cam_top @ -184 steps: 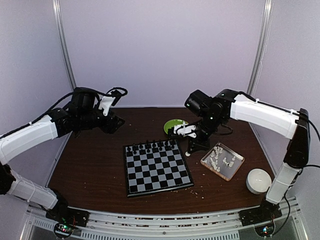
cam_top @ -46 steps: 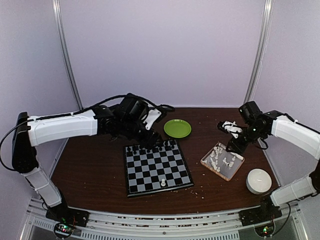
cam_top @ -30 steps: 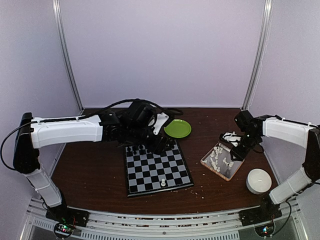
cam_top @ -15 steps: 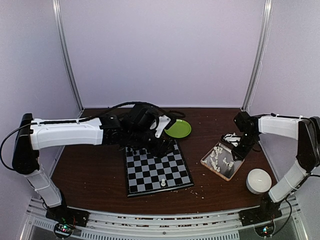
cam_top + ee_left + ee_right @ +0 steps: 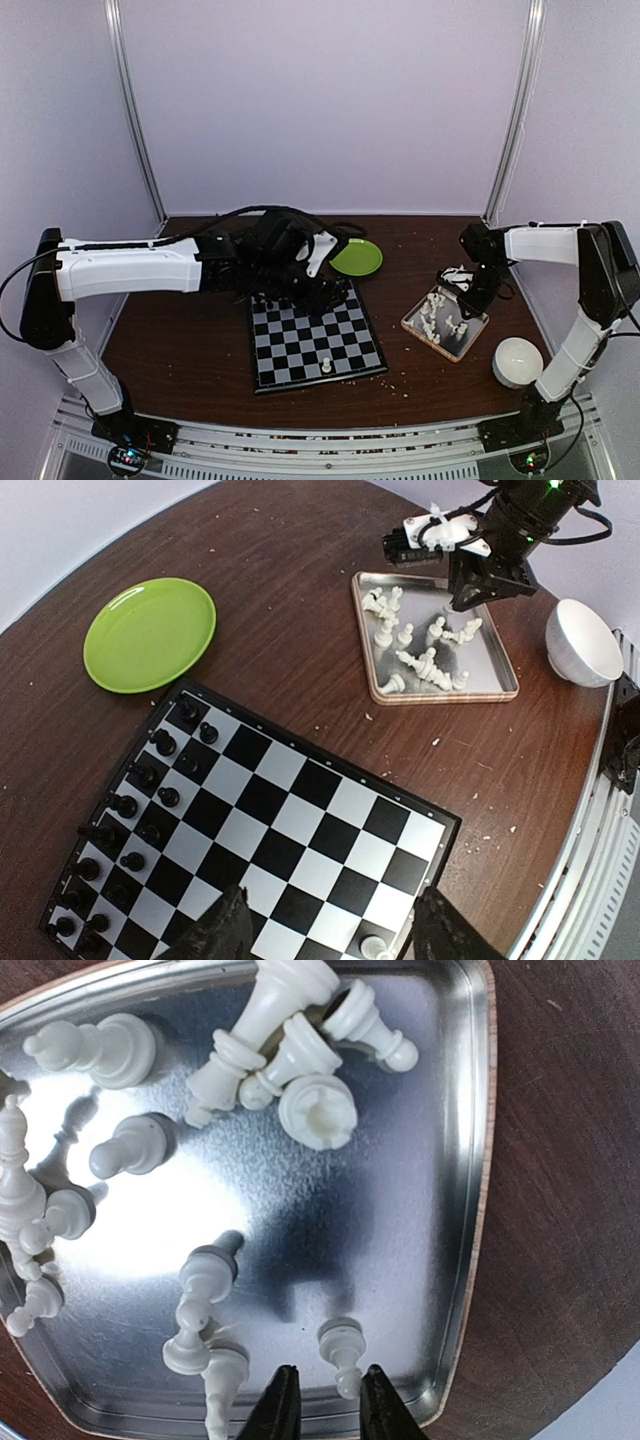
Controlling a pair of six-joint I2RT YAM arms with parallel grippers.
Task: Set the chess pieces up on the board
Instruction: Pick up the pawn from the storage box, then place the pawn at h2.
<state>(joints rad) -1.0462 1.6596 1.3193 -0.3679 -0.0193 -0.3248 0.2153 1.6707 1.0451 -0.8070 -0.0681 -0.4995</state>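
Small white plastic chess pieces (image 5: 318, 1110), mostly toppled, sit in a shiny square metal tray (image 5: 470, 1160), right of the flat black-and-grey checked chessboard (image 5: 290, 830). One white pawn (image 5: 372, 945) stands by the board's near edge. My right gripper (image 5: 325, 1410) is over the tray, fingers narrowed around a small pawn (image 5: 342, 1350); can't tell if it's pinched. My left gripper (image 5: 335, 935) is spread and empty above the board.

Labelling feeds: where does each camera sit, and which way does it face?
Top external: high behind the robot, facing down and forward; left arm, right arm, board, tray.
Left wrist: above the board, looking down; left gripper at bottom.
Right wrist: close over the tray, facing down; right gripper shows.
All share the tray.
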